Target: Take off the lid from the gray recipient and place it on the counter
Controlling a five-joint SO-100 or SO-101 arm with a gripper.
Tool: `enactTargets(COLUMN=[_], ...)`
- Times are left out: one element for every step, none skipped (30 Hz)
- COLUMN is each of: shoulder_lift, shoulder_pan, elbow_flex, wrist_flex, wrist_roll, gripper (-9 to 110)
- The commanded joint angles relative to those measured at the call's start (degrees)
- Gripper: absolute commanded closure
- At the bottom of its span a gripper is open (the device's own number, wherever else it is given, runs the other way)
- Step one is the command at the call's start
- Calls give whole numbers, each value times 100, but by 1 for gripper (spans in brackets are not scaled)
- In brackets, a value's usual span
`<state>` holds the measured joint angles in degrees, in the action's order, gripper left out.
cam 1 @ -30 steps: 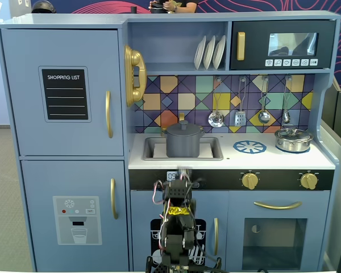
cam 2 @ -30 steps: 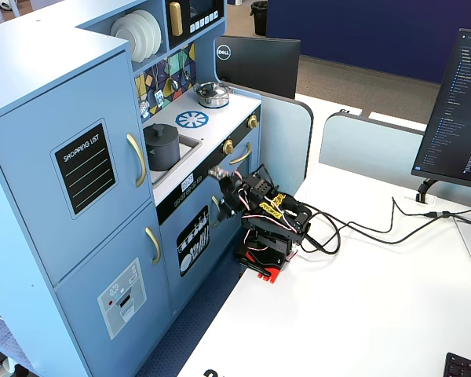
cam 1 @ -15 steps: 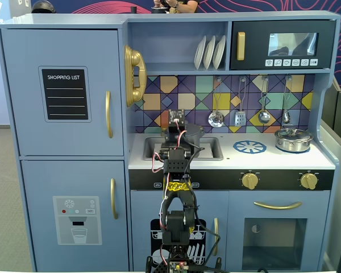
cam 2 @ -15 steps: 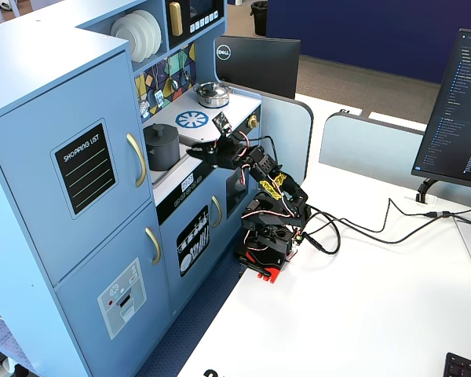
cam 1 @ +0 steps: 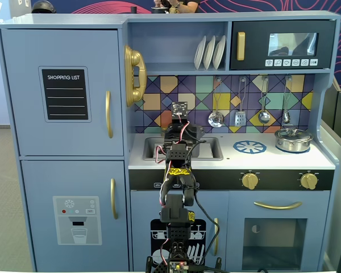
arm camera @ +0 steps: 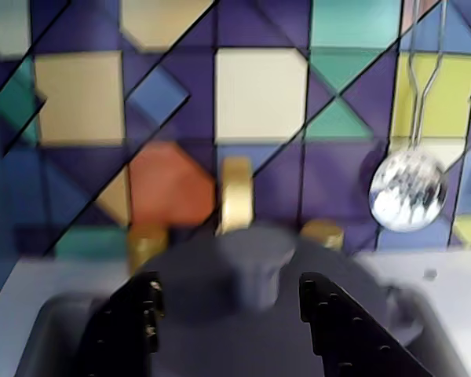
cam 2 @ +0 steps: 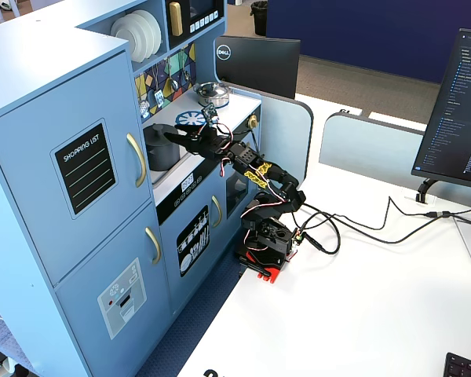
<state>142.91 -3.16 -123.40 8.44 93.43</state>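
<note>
A: Gripper (arm camera: 228, 314) status?

B: Wide open. In the wrist view the two black fingers (arm camera: 129, 326) stand either side of the knob on the lid (arm camera: 251, 271), not touching it afaict. Holding nothing.

A: Where's the lid?

B: On top of the gray recipient (cam 2: 162, 146), which sits in the sink recess at the left of the counter (cam 1: 227, 160), by the blue wall. In one fixed view the arm (cam 1: 178, 170) blocks much of the pot.

A: Counts?

B: 1 gray pot w/ 1 lid. 1 shiny silver pot (cam 1: 293, 139) w/ its own lid at the far right of the counter. 1 blue burner print (cam 1: 249, 147) between sink and silver pot. 3 white plates (cam 1: 209, 52) on the shelf. 4 utensils hang on the tiled backsplash; the strainer (arm camera: 407, 189) shows in the wrist view too. 2 gold knobs (cam 1: 249, 181) on the front.

A: Surface, room?

B: Counter's white, part of a blue toy kitchen w/ fridge doors, a "shopping list" board (cam 1: 65, 94) and a microwave (cam 1: 283, 44). Arm base stands on a white desk (cam 2: 361, 314). Dell monitor (cam 2: 257, 66) behind, another screen (cam 2: 459, 118) at right, cables across the desk.
</note>
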Motion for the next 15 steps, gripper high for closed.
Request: enactTargets(shoulder_lift=[-308,-369,-431,-483,-545,-598,-668,-738,-809,-879,-949,-1020,-1090,-1151,-1222], shoulder_pan=[-105,-105,-97,-97,-97,-97,-97,-97,-97,-105,-105,-105,-105,-105,-105], elbow_flex=[202,202,202,202,211,237,272,325,387,457,536,606,668,721,782], wrist_flex=[-448,-501,-554,-598,-606,-606,-606,-606,-589,-562,-519,-475,-466,-466,-466], wrist_roll=[-70,-70,-70,-62,-53,-44,-53,-53,-53,-53,-53,-53,-44,-44,-53], gripper=[85,85,85,85,85,85,85,85,85,85,85,85,85,85,85])
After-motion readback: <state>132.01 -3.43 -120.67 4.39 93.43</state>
